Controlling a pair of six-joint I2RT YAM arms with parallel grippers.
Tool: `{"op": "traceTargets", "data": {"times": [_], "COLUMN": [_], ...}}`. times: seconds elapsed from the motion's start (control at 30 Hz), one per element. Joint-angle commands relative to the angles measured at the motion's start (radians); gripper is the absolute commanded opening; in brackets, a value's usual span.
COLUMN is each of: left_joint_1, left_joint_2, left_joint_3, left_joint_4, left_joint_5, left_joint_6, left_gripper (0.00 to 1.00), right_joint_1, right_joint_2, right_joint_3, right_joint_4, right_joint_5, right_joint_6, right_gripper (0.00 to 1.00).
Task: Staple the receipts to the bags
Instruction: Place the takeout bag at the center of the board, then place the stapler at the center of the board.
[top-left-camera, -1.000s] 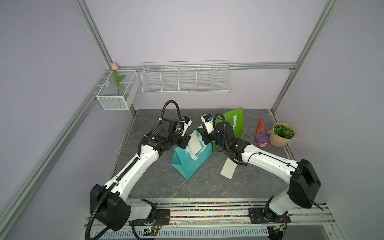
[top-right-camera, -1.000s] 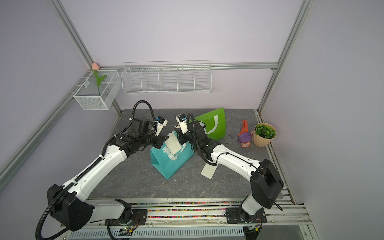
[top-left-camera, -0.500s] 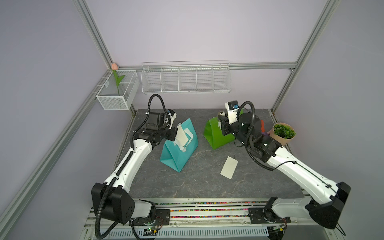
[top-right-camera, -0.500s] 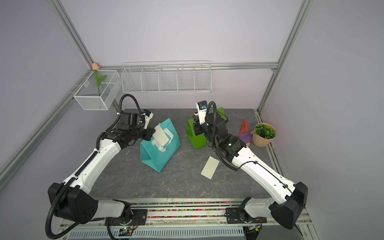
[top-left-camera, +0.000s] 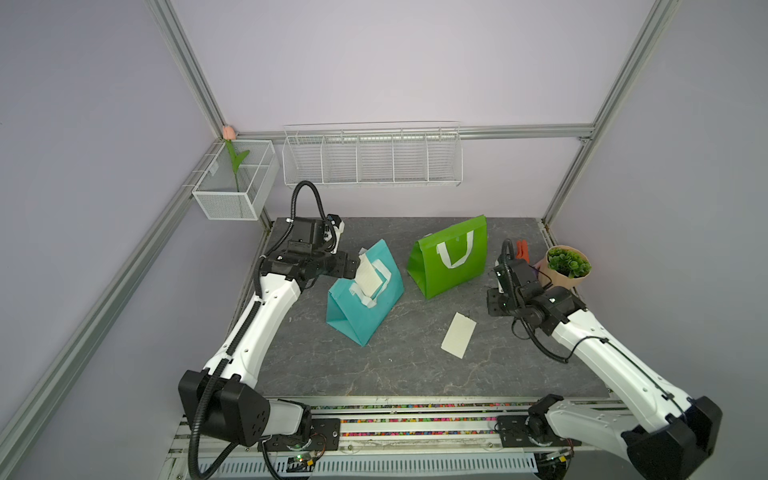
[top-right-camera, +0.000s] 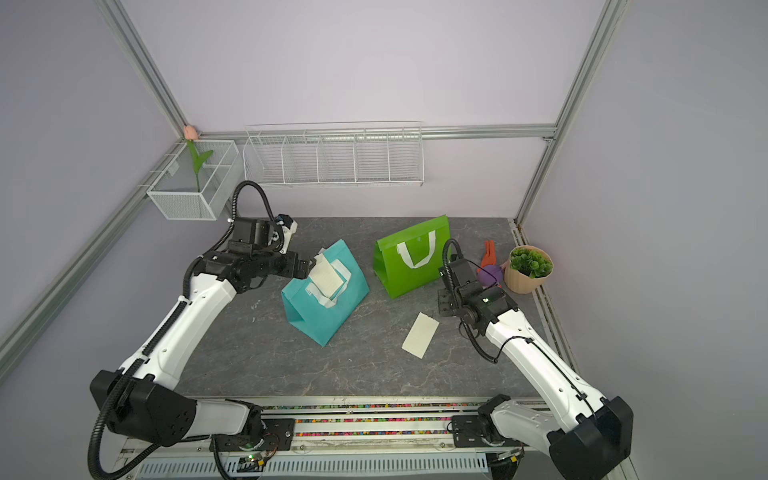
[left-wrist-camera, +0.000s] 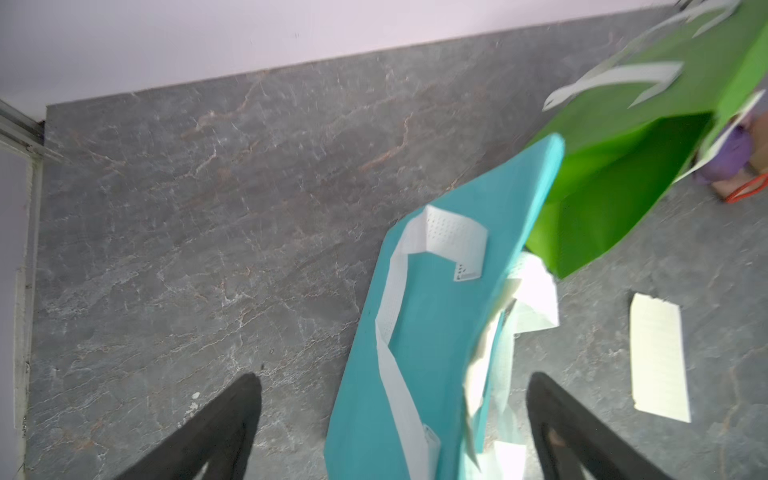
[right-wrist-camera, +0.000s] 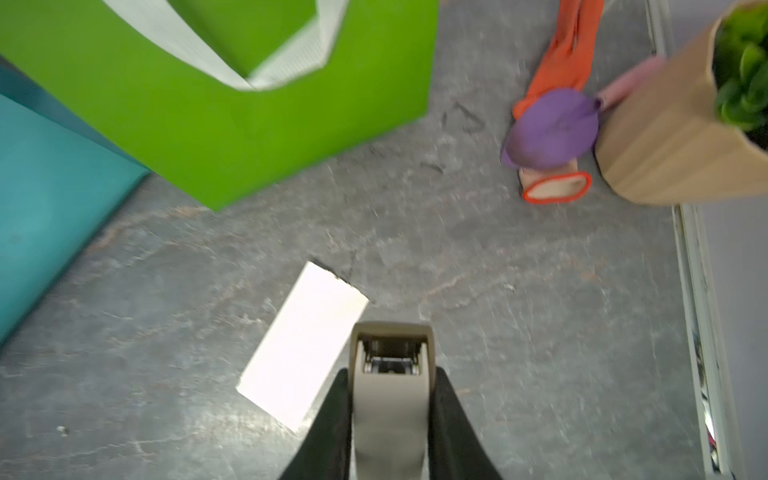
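**Left claw wide at the teal bag, stapler ready on the right**

The left claw (left-wrist-camera: 392, 380) stands wide open, a finger either side of the teal bag's (top-left-camera: 365, 309) top ridge, gripping nothing. One receipt (top-left-camera: 368, 277) lies against that bag's sloping face by the white handle — whether a staple pins it, I cannot tell.

Over on the other side, the right claw (right-wrist-camera: 390, 374) is narrow, clamped on the stapler (right-wrist-camera: 390, 419). Its mouth points forward, near the loose receipt (top-left-camera: 458, 335), which lies flat on the table (top-left-camera: 415, 374) in front of the green bag (top-left-camera: 451, 266). That reads as set-up for bag two: tool in hand, paper within reach.

Room to move? There is open table in front of both bags — but the right side is tight. A plant pot (top-left-camera: 563, 274) sits at the table's edge with an orange glove (right-wrist-camera: 561, 50) beside it, both close to that arm. The flat slip looks awkward to lift, since its edges hug the stone.
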Motion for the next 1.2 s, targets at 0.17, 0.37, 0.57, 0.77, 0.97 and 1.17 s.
{"op": "traceTargets", "data": {"times": [0.17, 0.37, 0.57, 0.77, 0.97, 1.17], "left_joint_1": [-0.217, -0.282, -0.286, -0.3, -0.333, -0.343], "left_joint_2": [0.143, 0.347, 0.574, 0.803, 0.969, 0.89], "left_joint_3": [0.247, 0.437, 0.67, 0.978, 1.207, 1.066], "left_joint_4": [-0.028, -0.047, -0.104, -0.212, -0.37, -0.294], "left_joint_5": [0.118, 0.133, 0.112, 0.095, 0.088, 0.114], "left_joint_6": [-0.071, -0.033, 0.066, 0.103, 0.129, 0.11], "left_gripper": [0.99, 0.99, 0.94, 0.84, 0.66, 0.64], "right_joint_1": [-0.126, -0.235, -0.264, -0.301, -0.336, -0.339], "right_joint_2": [0.177, 0.339, 0.464, 0.49, 0.501, 0.445], "right_joint_3": [-0.092, -0.106, -0.081, -0.074, -0.067, -0.069], "right_joint_4": [0.027, 0.113, 0.128, 0.132, 0.13, 0.129], "right_joint_5": [-0.112, -0.222, -0.239, -0.239, -0.245, -0.254], "right_joint_6": [0.018, -0.025, -0.047, -0.065, -0.086, -0.088], "right_gripper": [0.07, 0.09, 0.14, 0.29, 0.59, 0.73]}}
